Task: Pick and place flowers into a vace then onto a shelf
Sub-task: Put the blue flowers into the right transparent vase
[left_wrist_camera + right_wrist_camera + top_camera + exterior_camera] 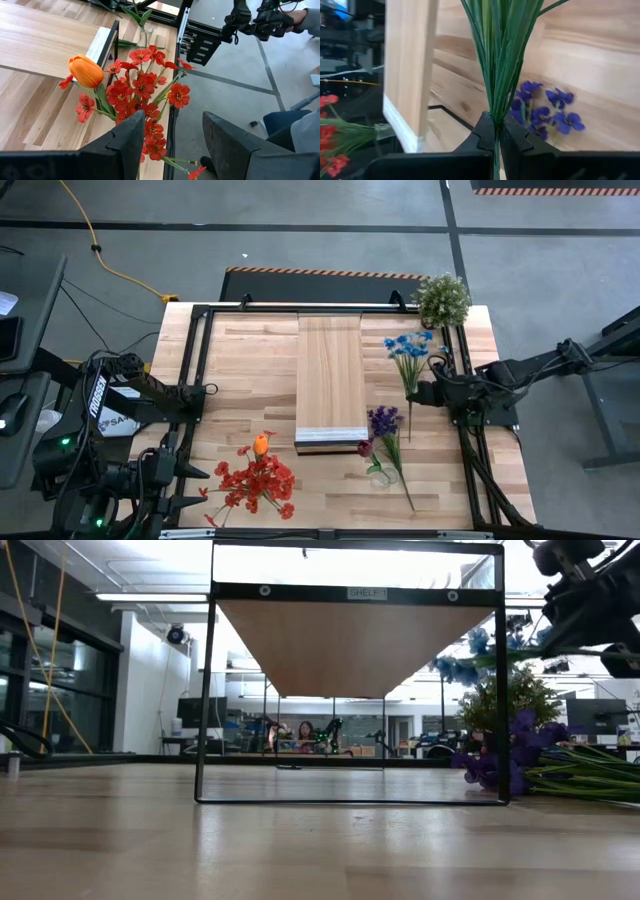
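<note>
- Slatted wooden desk [250, 380] carries the shelf [330, 375] at centre.
- Right gripper [496, 131], jaws pinching blue flowers [408, 348], right of shelf.
- Left gripper [170, 145], jaws spread, above red flowers [255, 480].
- Carry stems upright toward the vase [380, 472]; lower slowly.

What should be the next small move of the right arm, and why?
Probably carry the blue flowers toward the glass vase and lower their stems in. The right gripper is shut on those green stems, held above the table, and the vase stands near the purple flowers.
</note>
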